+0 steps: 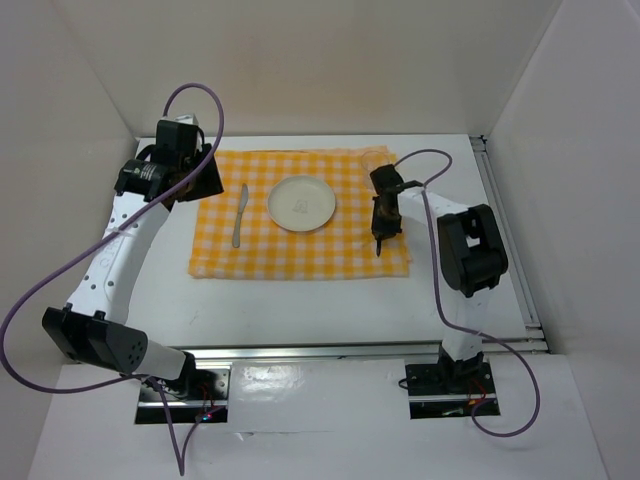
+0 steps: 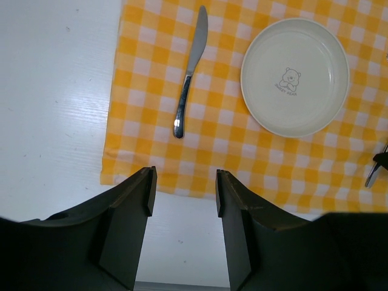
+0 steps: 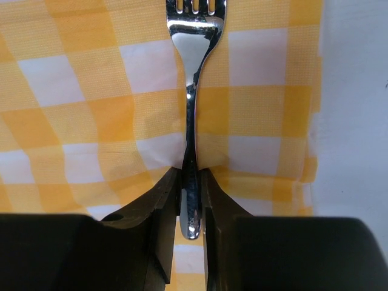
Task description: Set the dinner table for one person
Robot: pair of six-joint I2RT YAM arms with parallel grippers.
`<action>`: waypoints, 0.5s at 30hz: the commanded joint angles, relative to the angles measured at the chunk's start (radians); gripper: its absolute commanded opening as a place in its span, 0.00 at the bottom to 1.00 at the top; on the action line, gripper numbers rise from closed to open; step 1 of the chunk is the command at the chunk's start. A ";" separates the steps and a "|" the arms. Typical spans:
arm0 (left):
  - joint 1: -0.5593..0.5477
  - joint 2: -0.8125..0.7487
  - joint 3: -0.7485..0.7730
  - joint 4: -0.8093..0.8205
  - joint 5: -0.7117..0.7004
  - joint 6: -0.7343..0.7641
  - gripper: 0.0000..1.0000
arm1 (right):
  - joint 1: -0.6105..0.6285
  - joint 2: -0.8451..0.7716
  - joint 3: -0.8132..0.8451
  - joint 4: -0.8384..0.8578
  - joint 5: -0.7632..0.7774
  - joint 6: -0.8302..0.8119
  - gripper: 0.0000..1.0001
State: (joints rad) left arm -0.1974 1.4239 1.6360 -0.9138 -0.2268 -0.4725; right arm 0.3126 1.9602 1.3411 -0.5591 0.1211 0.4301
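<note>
The white surface [image 1: 300,310] lies under both my arms, with a metal rail along its near edge. My right tool [image 3: 190,182] is down low over it, at the right-hand side of the yellow-and-white checked cloth [image 1: 300,255] spread on it. Bare white surface shows just past the cloth's edge, to the right of the fingers.

That tool is closed on the handle of a fork [image 3: 190,121] – the tines point away from it, flat on the cloth.

My left tool [image 2: 182,194] hangs higher, over the cloth's left part. Its fingers stand apart with nothing between them, only the cloth's edge and bare surface below.

A knife [image 2: 189,73] lies on the cloth left of a round plate [image 2: 295,76]. The plate bears a small bear drawing with a line of lettering under it – too small to read.
</note>
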 commanded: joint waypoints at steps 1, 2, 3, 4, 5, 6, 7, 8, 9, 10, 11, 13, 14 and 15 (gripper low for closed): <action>0.006 -0.022 -0.002 0.009 -0.019 0.017 0.60 | 0.020 -0.056 0.040 0.031 0.098 0.019 0.06; 0.006 -0.022 -0.002 0.009 -0.019 0.017 0.60 | 0.029 -0.075 0.053 0.018 0.109 0.019 0.02; 0.006 -0.022 -0.011 0.009 -0.019 0.017 0.60 | 0.040 -0.110 0.053 -0.001 0.118 0.010 0.01; 0.006 -0.022 -0.011 0.009 -0.019 0.017 0.60 | 0.040 -0.127 0.068 -0.011 0.118 0.010 0.01; 0.006 -0.022 -0.011 0.009 -0.019 0.017 0.60 | 0.052 -0.141 0.091 -0.022 0.118 -0.004 0.01; 0.006 -0.022 -0.011 0.009 -0.019 0.017 0.60 | 0.062 -0.152 0.105 -0.048 0.118 -0.004 0.01; 0.006 -0.013 -0.011 0.009 -0.010 0.017 0.60 | 0.072 -0.164 0.133 -0.065 0.118 -0.004 0.01; 0.006 -0.013 -0.011 0.009 -0.009 0.008 0.60 | 0.072 -0.164 0.145 -0.079 0.118 -0.004 0.01; 0.006 -0.013 -0.011 0.009 -0.009 0.008 0.60 | 0.088 -0.164 0.154 -0.091 0.118 -0.004 0.01; 0.006 -0.013 -0.011 0.009 -0.009 0.008 0.60 | 0.088 -0.176 0.155 -0.102 0.118 -0.004 0.01; 0.006 -0.013 -0.011 0.009 -0.009 0.008 0.60 | 0.104 -0.176 0.165 -0.116 0.118 -0.004 0.01; 0.006 -0.013 -0.011 0.009 -0.009 0.008 0.60 | 0.141 -0.204 0.176 -0.127 0.109 -0.004 0.01; 0.006 -0.013 -0.011 0.009 -0.009 0.008 0.60 | 0.160 -0.204 0.176 -0.127 0.083 -0.016 0.01; 0.006 -0.013 -0.011 0.009 -0.009 0.008 0.60 | 0.196 -0.219 0.164 -0.127 0.083 -0.016 0.01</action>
State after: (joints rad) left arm -0.1974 1.4239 1.6226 -0.9150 -0.2314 -0.4728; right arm 0.4393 1.7950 1.4868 -0.6384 0.2104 0.4271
